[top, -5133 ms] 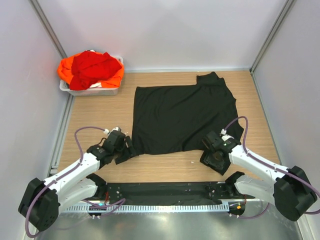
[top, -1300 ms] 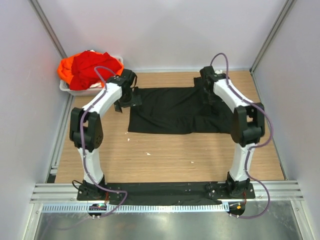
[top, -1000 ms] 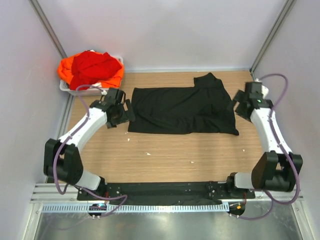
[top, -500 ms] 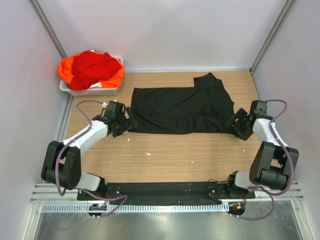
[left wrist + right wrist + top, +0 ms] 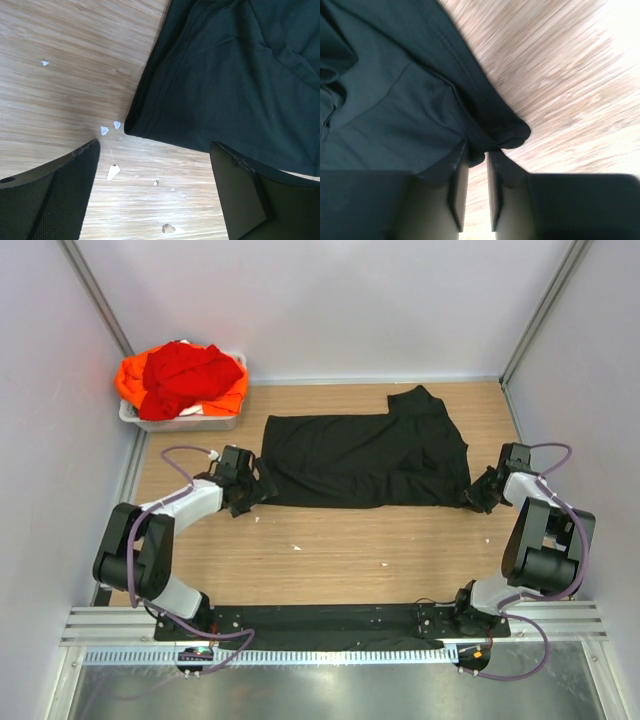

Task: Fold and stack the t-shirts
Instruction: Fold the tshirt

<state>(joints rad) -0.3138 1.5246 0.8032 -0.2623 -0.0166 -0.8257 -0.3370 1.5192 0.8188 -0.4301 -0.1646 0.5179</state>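
Cloth fills the upper right of the left claw's (image 5: 155, 192) own view: the black shirt (image 5: 225, 85) lies flat on the wooden table (image 5: 60, 60), with its hemmed corner just ahead of the claw, nearer the left finger (image 5: 60, 200) than the right and touching neither. This claw stands wide apart and holds nothing. Bare wood and a few small white crumbs (image 5: 104, 131) lie in the gap between its fingers. The right claw (image 5: 476, 162) is drawn almost together, with only a thin slit of pale wood showing between its fingers (image 5: 457, 190). A bunched, rounded corner of the black shirt sits right at the mouth of that slit, and the hem runs away ahead and to the left of the fingers. I cannot tell whether the tips actually pinch the cloth or only rest against it. From above, the shirt lies folded into a wide band between the two claws, one low at each near corner, and a sleeve sticks out on the far side beyond the right claw. Well beyond the left claw, off to its left, the red shirt (image 5: 185, 368) lies heaped on the orange shirt (image 5: 228, 400) in a white tub (image 5: 180, 423).
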